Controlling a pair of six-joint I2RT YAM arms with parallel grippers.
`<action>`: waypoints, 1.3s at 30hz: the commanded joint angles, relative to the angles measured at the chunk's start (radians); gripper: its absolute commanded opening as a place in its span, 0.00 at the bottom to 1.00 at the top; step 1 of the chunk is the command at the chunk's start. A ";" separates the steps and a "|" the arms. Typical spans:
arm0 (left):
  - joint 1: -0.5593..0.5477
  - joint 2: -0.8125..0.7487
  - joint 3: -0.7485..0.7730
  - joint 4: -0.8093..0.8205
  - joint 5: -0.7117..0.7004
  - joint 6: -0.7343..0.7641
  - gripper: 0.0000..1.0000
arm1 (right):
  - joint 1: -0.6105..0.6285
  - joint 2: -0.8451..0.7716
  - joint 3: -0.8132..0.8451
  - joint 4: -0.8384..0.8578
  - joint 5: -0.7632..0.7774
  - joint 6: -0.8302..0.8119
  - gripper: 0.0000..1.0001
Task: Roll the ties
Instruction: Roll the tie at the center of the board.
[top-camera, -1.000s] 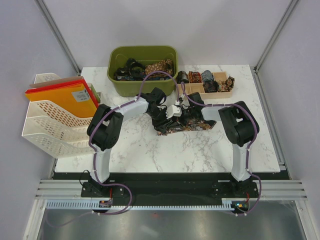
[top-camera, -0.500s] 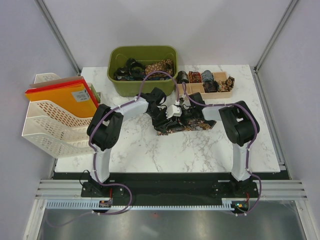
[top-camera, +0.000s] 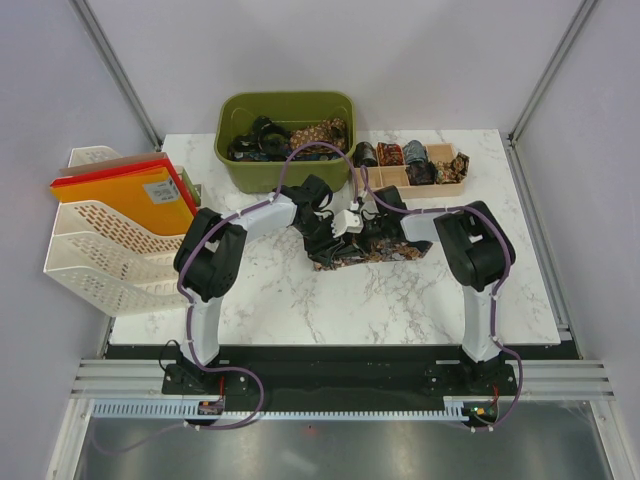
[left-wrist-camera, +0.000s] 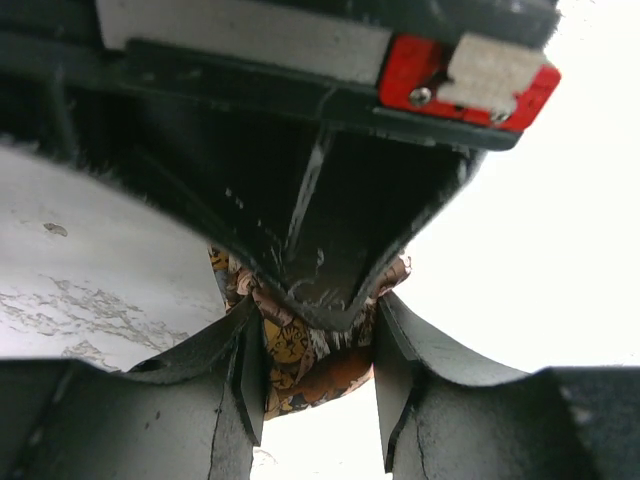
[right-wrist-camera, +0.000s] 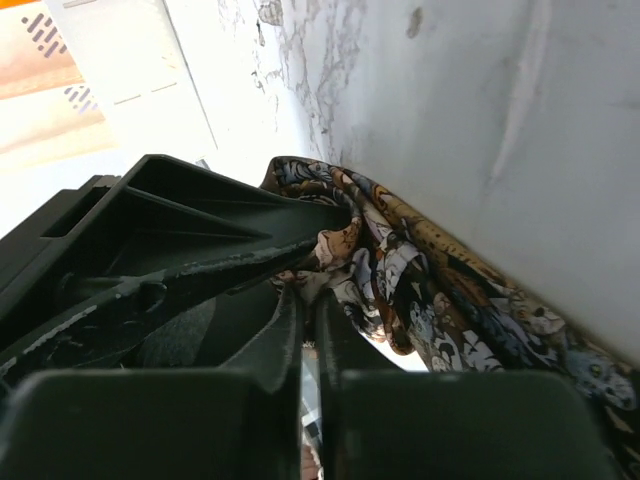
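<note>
One of the ties (top-camera: 375, 250), dark with a brown-gold paisley print, lies bunched at the middle of the marble table. Both grippers meet over its left end. My left gripper (top-camera: 322, 228) is shut on a fold of that tie (left-wrist-camera: 300, 362), which fills the gap between its pads. My right gripper (top-camera: 358, 222) comes in from the right, and its dark finger (left-wrist-camera: 320, 230) crosses the left wrist view. In the right wrist view my right gripper (right-wrist-camera: 310, 298) has its jaws together, with the tie (right-wrist-camera: 430, 290) just beyond their tips.
A green bin (top-camera: 232, 165) with loose ties stands at the back. To its right, a wooden tray (top-camera: 447, 186) holds rolled ties. A white file rack (top-camera: 95, 255) with orange folders (top-camera: 125, 195) overhangs the table's left edge. Bare marble (top-camera: 350, 310) lies in front.
My right gripper has edged slightly left over the tie's end. The left arm and the tie's long part have stayed in place.
</note>
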 joint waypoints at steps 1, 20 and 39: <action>0.001 0.070 -0.061 -0.092 -0.083 0.026 0.11 | -0.001 0.058 -0.003 -0.001 0.042 -0.021 0.00; 0.052 -0.173 -0.138 0.021 0.113 0.069 0.62 | -0.082 0.128 -0.028 -0.115 0.127 -0.136 0.00; 0.073 -0.331 -0.412 0.443 0.010 0.080 1.00 | -0.103 0.171 0.010 -0.187 0.191 -0.177 0.00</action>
